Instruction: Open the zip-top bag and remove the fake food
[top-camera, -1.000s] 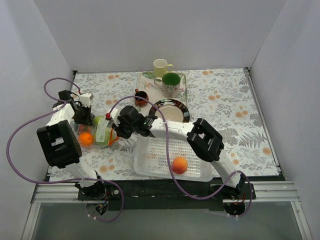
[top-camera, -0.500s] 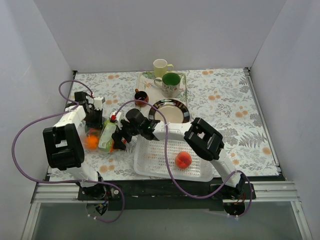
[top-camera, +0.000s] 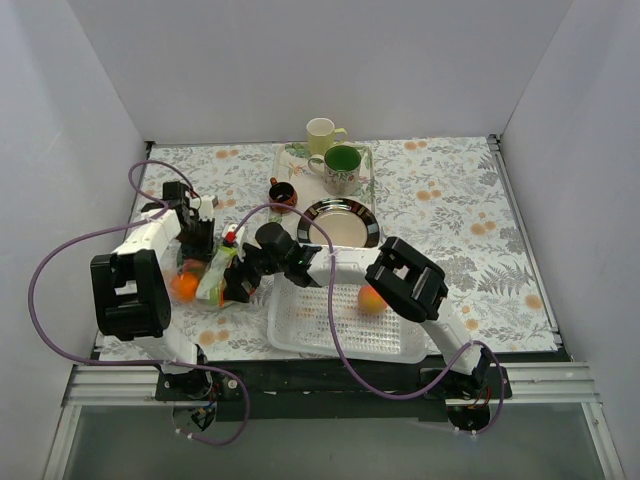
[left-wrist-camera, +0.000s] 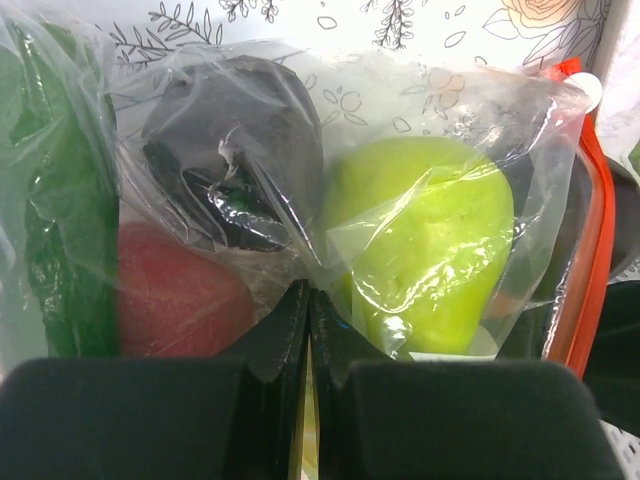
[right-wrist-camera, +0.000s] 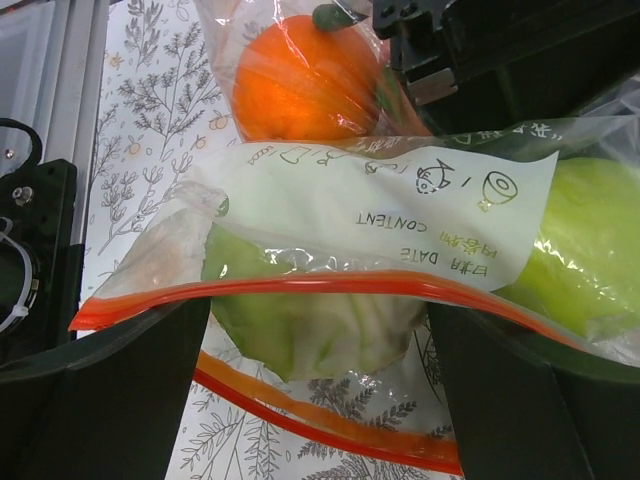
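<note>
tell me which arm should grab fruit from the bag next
Right, probably: the right gripper is open at the parted mouth of the bag, cabbage just inside. The left gripper is shut on the bag's plastic, holding it.

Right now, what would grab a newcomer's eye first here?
The zip-top bag at the left of the table, bulging with a green pear, an orange and more fake food. The left gripper pinches its plastic while the right gripper stands open around the orange-red zip strip. One orange-pink fruit lies in the white basket.

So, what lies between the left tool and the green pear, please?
Only clear plastic of the zip-top bag, pinched by the shut left tool, per the left wrist view.
</note>
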